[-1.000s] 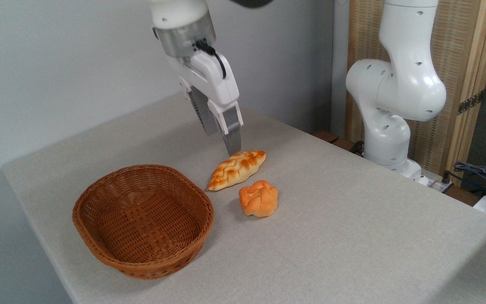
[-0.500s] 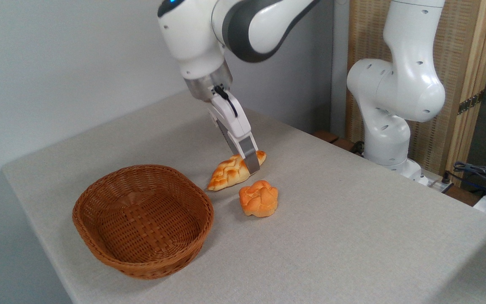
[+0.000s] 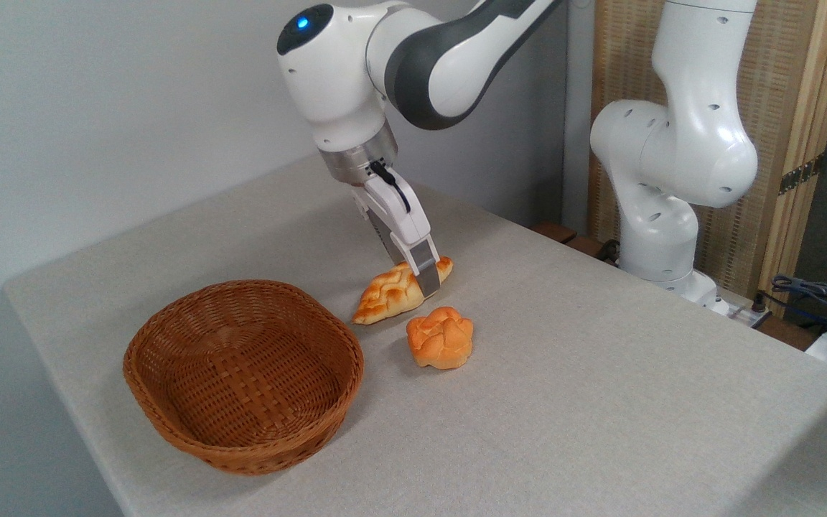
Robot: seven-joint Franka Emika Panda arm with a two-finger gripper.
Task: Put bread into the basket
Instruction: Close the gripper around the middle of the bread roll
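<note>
The bread [image 3: 390, 298], a braided golden-brown loaf, lies on the table just right of the basket's far corner. My gripper [image 3: 419, 278] has come down over the loaf's right half. Its near finger [image 3: 428, 276] stands in front of the crust and the far finger's tip is hidden behind the loaf. The jaws look spread about as wide as the loaf, and the loaf rests flat and unsqueezed. The brown wicker basket [image 3: 169, 345] sits at the front left with nothing in it.
A small round orange roll [image 3: 441, 337] lies just in front of the loaf, close to my near finger. The arm's white base [image 3: 661, 237] stands at the table's back right. Cables [image 3: 815, 294] lie beyond the right edge.
The gripper dropped from above the loaf and moved right until its fingers straddled it. Over the last half second it barely shifted. The loaf, the roll and the basket have not moved.
</note>
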